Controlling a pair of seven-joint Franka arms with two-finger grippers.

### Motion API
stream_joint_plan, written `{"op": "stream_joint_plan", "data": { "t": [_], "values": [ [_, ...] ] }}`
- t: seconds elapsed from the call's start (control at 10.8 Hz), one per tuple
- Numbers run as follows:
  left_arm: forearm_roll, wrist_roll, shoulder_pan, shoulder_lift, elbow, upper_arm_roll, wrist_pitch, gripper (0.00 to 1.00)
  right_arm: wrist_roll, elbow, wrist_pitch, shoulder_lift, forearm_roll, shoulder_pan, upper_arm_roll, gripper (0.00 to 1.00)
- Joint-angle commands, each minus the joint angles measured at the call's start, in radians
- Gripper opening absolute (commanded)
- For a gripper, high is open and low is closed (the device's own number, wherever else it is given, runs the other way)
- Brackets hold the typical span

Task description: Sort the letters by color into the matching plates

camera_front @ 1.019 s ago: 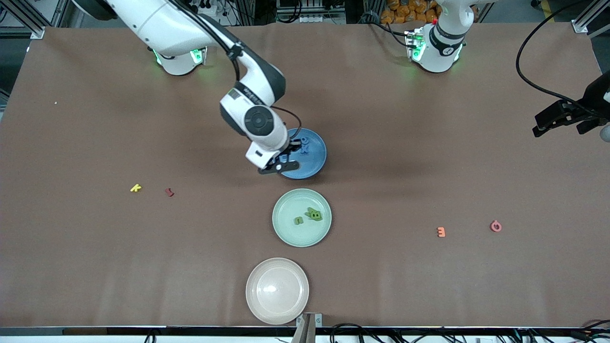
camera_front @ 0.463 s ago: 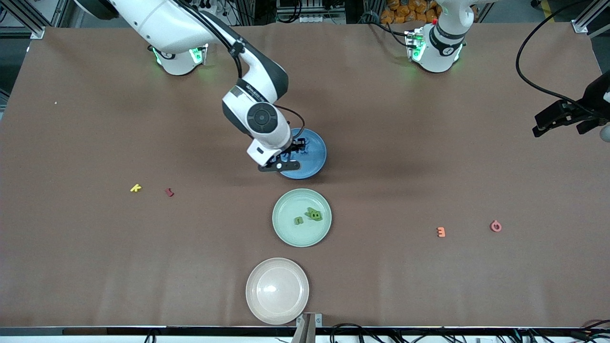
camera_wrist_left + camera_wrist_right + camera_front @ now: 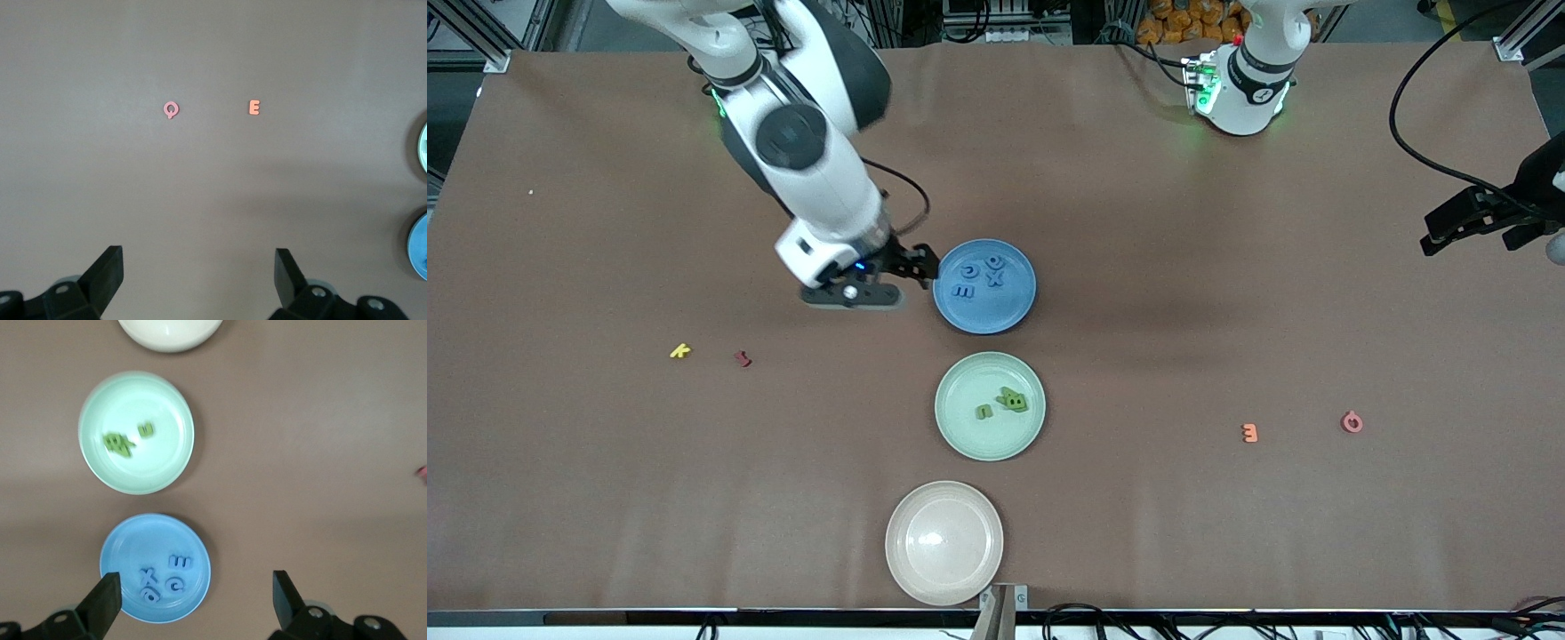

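Front view shows the blue plate [image 3: 984,286] near the middle of the brown worktop [image 3: 1138,498], and everything else can be placed from it. Four blue letters [image 3: 980,276] lie inside it, clustered in the part toward the robots' bases. The right gripper [image 3: 903,267] is up over the worktop just beside the blue plate's rim, on the right arm's side; its fingers [image 3: 100,605] stand wide apart and hold nothing.

The green plate [image 3: 990,406] sits just beside the blue plate, nearer to the front camera, with green letters [image 3: 1005,403] in it: a small heap and one lying apart. I cannot count those in the heap. A cream plate [image 3: 944,542] lies nearer the camera again, in line with the two.

Well away from the blue plate toward the right arm's end, a yellow letter [image 3: 680,351] and a red letter [image 3: 743,359] lie near each other on the bare worktop. Toward the left arm's end lie an orange letter [image 3: 1250,433] and a pink letter [image 3: 1352,422], also off any plate.

The left gripper [image 3: 199,277] waits high over that end, well apart from the blue plate, its fingers spread and empty.
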Motion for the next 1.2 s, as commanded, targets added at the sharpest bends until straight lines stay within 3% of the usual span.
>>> {"op": "stream_joint_plan", "data": {
  "t": [0.0, 0.19, 0.37, 0.46, 0.56, 0.74, 1.11],
  "values": [
    [0.018, 0.022, 0.002, -0.004, 0.004, -0.001, -0.01, 1.0, -0.134, 0.075, -0.213, -0.164, 0.018, -0.119, 0.008, 1.0],
    [0.018, 0.022, 0.0, -0.006, 0.004, -0.001, -0.01, 1.0, -0.329, 0.107, -0.322, -0.219, 0.027, -0.166, -0.086, 1.0],
    [0.018, 0.022, 0.0, -0.004, 0.004, -0.001, -0.01, 1.0, -0.359, 0.173, -0.41, -0.247, 0.191, -0.206, -0.252, 1.0],
    [0.019, 0.022, 0.0, -0.004, 0.004, -0.001, -0.01, 1.0, -0.385, 0.198, -0.434, -0.247, 0.204, -0.237, -0.265, 1.0],
    [0.019, 0.022, 0.002, -0.004, 0.004, 0.0, -0.01, 1.0, -0.429, 0.198, -0.437, -0.247, 0.142, -0.248, -0.257, 1.0],
    [0.019, 0.022, 0.002, -0.003, 0.004, -0.001, -0.01, 1.0, -0.684, 0.178, -0.439, -0.246, 0.094, -0.294, -0.265, 1.0],
    [0.019, 0.022, 0.0, -0.004, 0.004, -0.001, -0.01, 1.0, -0.73, 0.143, -0.436, -0.25, 0.092, -0.297, -0.291, 1.0]
  ]
}}
